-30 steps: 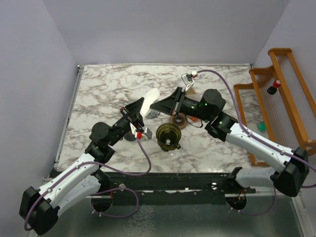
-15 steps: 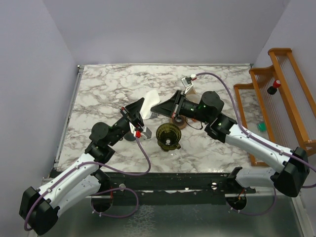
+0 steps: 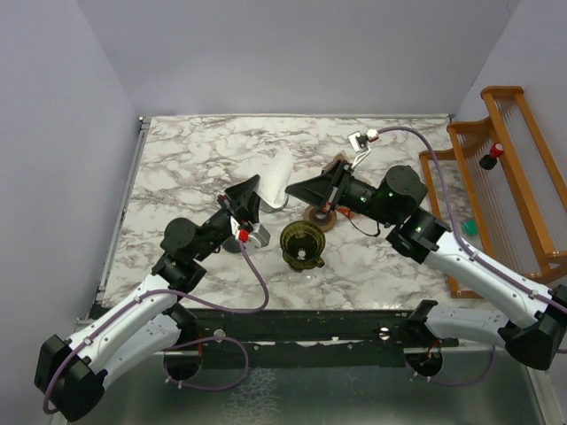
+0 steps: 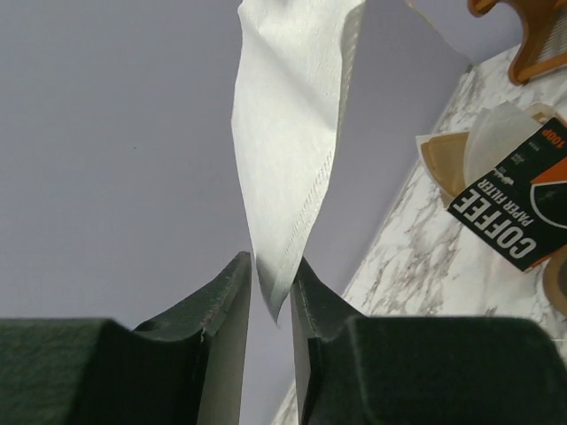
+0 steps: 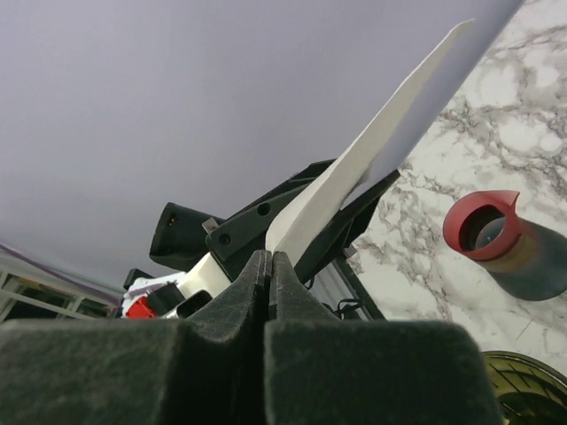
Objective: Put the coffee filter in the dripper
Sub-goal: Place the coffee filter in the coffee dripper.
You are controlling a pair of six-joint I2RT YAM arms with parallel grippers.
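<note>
The coffee filter [image 3: 277,175] is a thin white paper cone held up in the air between both grippers, behind the dark olive dripper [image 3: 301,242] that stands on the marble table. My right gripper [image 3: 291,191] is shut on the filter's edge [image 5: 372,150], its jaws pressed flat together [image 5: 269,255]. My left gripper [image 3: 253,186] is slightly open. The filter's pointed tip [image 4: 292,133] hangs between the left fingers [image 4: 270,262] and touches only the right-hand one. The dripper's rim [image 5: 527,390] shows at the lower right of the right wrist view.
A grey cup with a red rim [image 3: 254,235] stands under my left wrist, left of the dripper, and shows in the right wrist view [image 5: 496,239]. A black-and-orange "COFFEE" carton [image 4: 518,212] with brown filters lies behind. A wooden rack [image 3: 505,168] stands at the right.
My right arm has drawn back to the right and the filter has shifted right and up with it. My left gripper has stayed close to where it was, the filter's tip loose between its fingers.
</note>
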